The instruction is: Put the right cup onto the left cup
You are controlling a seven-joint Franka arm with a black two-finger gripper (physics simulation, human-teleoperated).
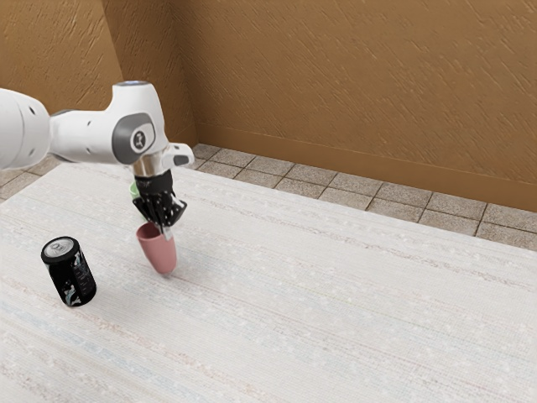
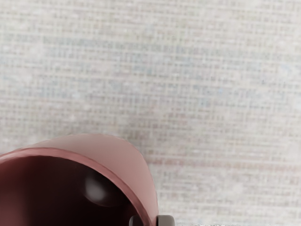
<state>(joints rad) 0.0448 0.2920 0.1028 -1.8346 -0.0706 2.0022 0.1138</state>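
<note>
Though dark inside, pink cup [image 1: 157,252]

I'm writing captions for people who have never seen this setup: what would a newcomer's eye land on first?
Probably the pink cup, its wall pinched at the rim by the black hand below the white arm. Next comes the black can with its silver top, on the pale table toward the exterior view's left. A green thing peeks out behind the hand, mostly hidden.
</note>
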